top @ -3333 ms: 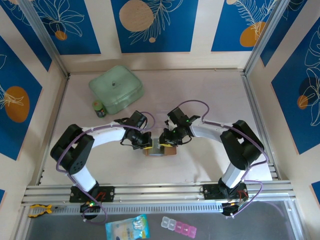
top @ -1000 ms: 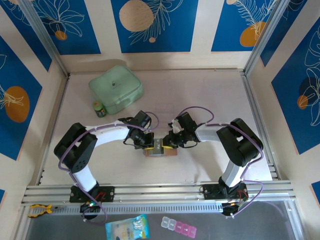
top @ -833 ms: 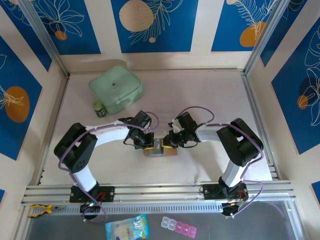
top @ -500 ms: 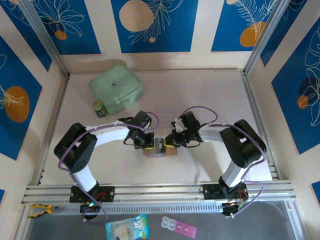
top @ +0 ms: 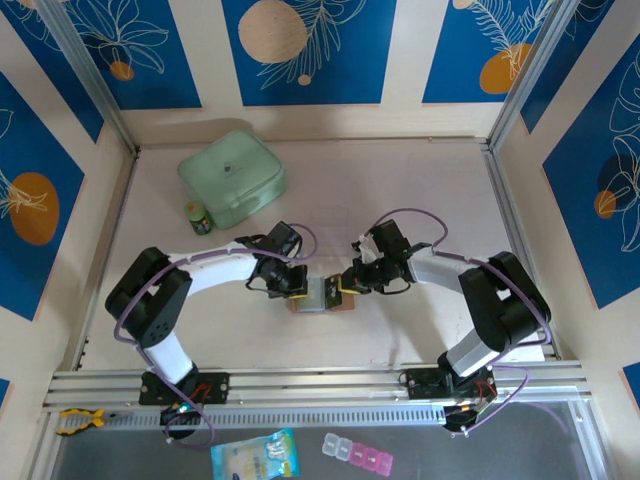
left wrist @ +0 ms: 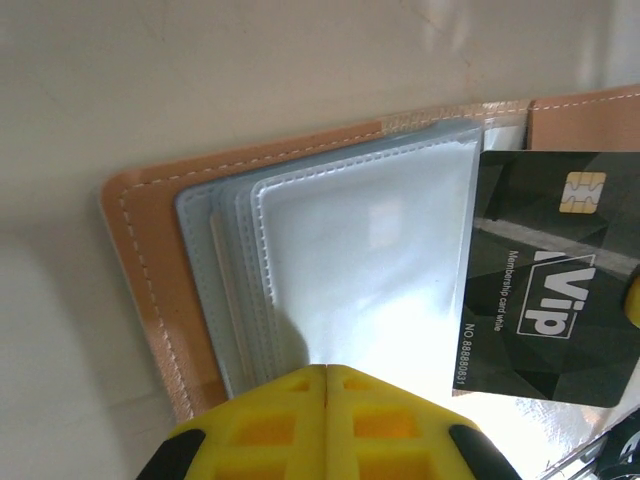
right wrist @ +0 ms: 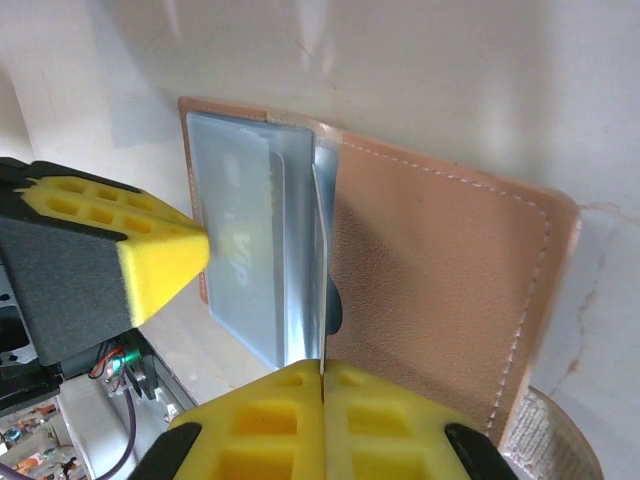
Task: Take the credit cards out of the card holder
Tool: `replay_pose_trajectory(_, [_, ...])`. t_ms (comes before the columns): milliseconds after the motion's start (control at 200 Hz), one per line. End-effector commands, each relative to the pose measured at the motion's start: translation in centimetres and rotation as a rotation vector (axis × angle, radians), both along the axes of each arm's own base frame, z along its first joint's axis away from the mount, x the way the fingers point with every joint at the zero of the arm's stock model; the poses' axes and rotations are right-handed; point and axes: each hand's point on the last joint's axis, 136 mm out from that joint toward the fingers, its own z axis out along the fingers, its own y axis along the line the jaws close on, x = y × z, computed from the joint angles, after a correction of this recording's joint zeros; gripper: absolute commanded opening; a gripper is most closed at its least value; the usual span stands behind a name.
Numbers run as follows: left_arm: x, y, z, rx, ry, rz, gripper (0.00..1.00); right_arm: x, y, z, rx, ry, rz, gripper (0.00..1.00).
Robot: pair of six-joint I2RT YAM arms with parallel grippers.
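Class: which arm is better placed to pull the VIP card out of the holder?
Right: the right pincer is shut on the half-out VIP card; the left pincer presses on the card holder.

The tan-pink leather card holder (left wrist: pixel 145 290) carries pale stitching; its clear grey plastic pockets (left wrist: pixel 370 260) look silvery. At its 3 o'clock, the black faceted credit card (left wrist: pixel 555 275) bears white VIP lettering and a gold chip.

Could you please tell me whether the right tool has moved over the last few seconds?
Yes: the right tool has shifted slightly rightward, away from the mint-green case.
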Motion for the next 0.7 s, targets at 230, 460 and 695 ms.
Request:
replay_pose_trajectory(230, [0.3,-0.3,2.2,-0.04,-0.059,0.003,0.0,0.3,0.4,2.8,0.004,-0.058,0.021,0.05])
replay_pose_trajectory(460, [1.1,-0.3,3.7,-0.073,-0.131,0.012,0.0,0.8,-0.2,5.1,-0.064,-0.147,0.08,0.03])
replay_pose_trajectory(695, [1.8,1.0,5.7,-0.078,-0.226,0.044,0.01,1.1,-0.9,7.7,-0.143,-0.382,0.283,0.0])
